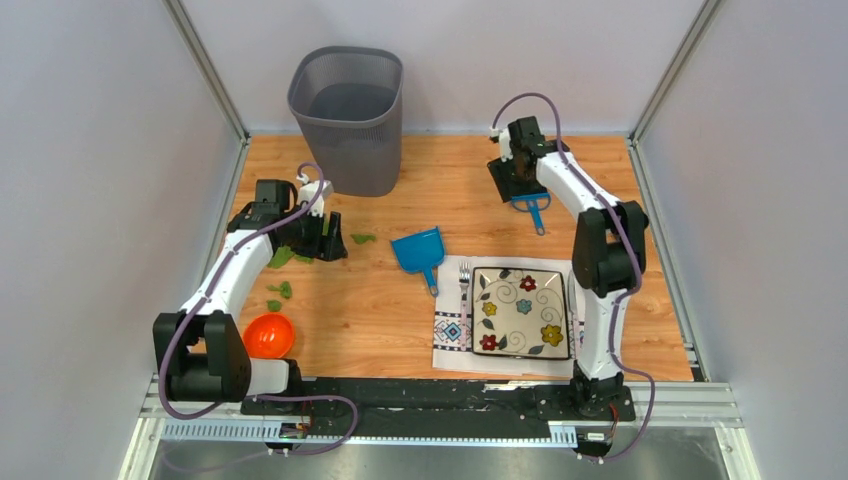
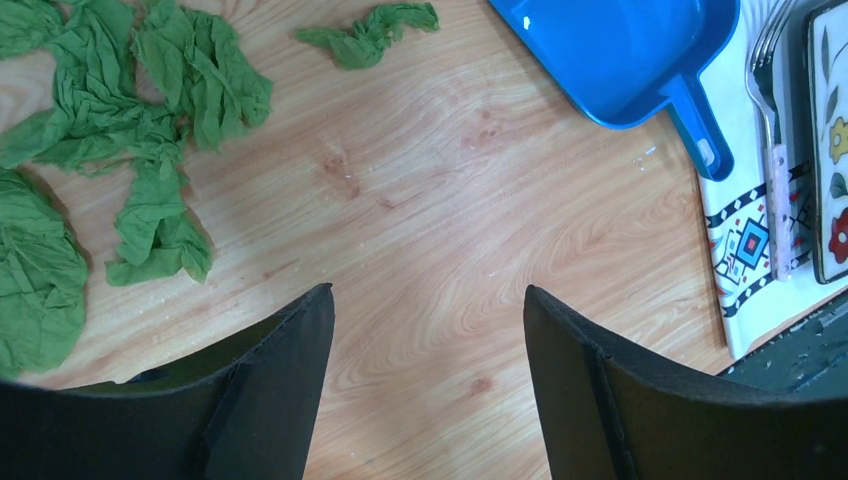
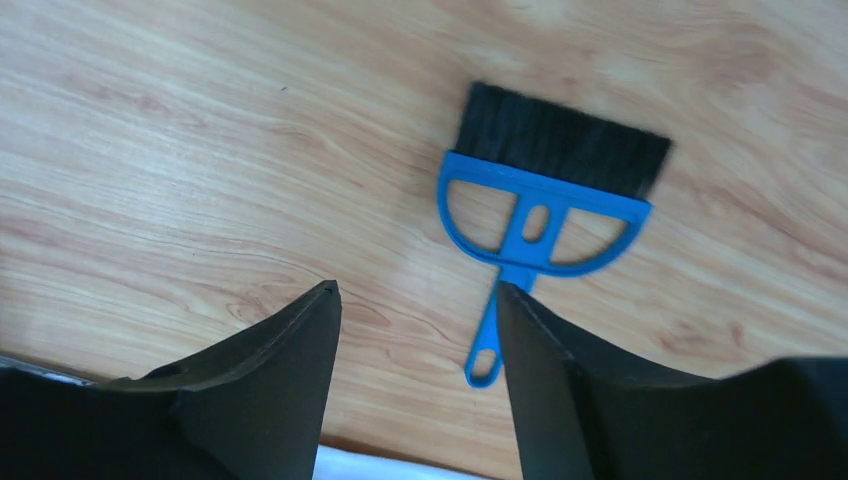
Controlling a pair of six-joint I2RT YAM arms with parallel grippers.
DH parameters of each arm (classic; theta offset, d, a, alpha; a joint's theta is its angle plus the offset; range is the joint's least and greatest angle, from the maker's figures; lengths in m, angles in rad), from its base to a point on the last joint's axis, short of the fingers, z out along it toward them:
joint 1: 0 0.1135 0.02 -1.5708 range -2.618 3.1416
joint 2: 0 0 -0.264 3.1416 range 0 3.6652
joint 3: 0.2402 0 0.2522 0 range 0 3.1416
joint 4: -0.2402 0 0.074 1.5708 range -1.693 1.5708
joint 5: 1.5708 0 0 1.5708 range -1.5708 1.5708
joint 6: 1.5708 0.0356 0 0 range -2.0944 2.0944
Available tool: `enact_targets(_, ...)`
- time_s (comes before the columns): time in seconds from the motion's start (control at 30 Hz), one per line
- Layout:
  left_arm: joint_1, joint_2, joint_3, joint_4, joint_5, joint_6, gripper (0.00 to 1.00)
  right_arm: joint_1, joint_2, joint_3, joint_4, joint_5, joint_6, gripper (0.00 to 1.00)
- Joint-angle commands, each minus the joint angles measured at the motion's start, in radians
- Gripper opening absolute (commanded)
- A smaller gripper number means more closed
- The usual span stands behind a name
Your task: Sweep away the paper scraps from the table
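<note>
Claws of both arms stand wide and hold nothing. The left claw [image 2: 428,300] hangs low over the surface [image 2: 450,200], its two dark fingers apart with bare wood between them. In its own wrist view the paper scraps [image 2: 150,100] lie at ten to eleven o'clock from the fingers. They form a loose green cluster of crumpled bits, with one more bit apart at twelve o'clock. The blue dustpan [image 2: 610,50] is at one o'clock. Its handle points toward the white patterned placemat [image 2: 750,250] at three o'clock, where a fork [image 2: 775,150] lies beside a flowered plate [image 2: 830,150].

The right claw [image 3: 418,290] hovers over a small blue brush [image 3: 545,190]. The brush lies flat on the wood with its black bristles at twelve o'clock in the wrist view. The end of its thin handle shows in the gap between the fingers. Whether the fingers touch it, I cannot tell.

In the top view the scraps are on the left side of the surface, around nine o'clock from its middle, close about the left claw. A few lie nearer to the arm bases, toward an orange bowl [image 1: 269,336] at eight o'clock. The dustpan is near the middle. The brush is at about one o'clock, and a grey mesh bin [image 1: 346,120] stands at eleven o'clock by the back wall.
</note>
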Motion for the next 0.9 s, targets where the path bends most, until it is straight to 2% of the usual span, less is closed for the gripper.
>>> enact_targets(0.0, 0.010, 0.002, 0.028, 0.017, 0.031, -0.002, 0.77, -0.028, 0.120, 0.177, -0.121, -0.086, -0.133, 0.63)
enact_targets(0.1, 0.010, 0.004, 0.028, 0.016, 0.034, -0.001, 0.77, -0.042, 0.174, 0.216, -0.187, -0.127, -0.148, 0.61)
enact_targets(0.27, 0.010, 0.022, 0.033, 0.020, 0.040, -0.010, 0.76, -0.045, 0.239, 0.228, -0.161, -0.078, -0.164, 0.58)
enact_targets(0.33, 0.010, 0.030, 0.040, 0.014, 0.046, -0.015, 0.75, -0.051, 0.274, 0.258, -0.172, -0.084, -0.161, 0.52)
enact_targets(0.57, 0.010, 0.034, 0.042, 0.020, 0.062, -0.027, 0.75, -0.049, 0.342, 0.255, -0.143, -0.109, -0.149, 0.51)
enact_targets(0.67, 0.010, 0.036, 0.051, 0.014, 0.062, -0.030, 0.75, -0.036, 0.375, 0.280, -0.148, -0.020, -0.127, 0.39)
enact_targets(0.77, 0.010, 0.030, 0.049, 0.014, 0.059, -0.028, 0.75, -0.014, 0.397, 0.280, -0.160, 0.029, -0.119, 0.18)
enact_targets(0.8, 0.010, 0.028, 0.046, 0.017, 0.060, -0.028, 0.75, -0.013, 0.386, 0.259, -0.154, 0.020, -0.101, 0.04)
enact_targets(0.87, 0.010, 0.027, 0.043, 0.019, 0.057, -0.027, 0.75, -0.011, 0.362, 0.230, -0.117, 0.011, -0.066, 0.00)
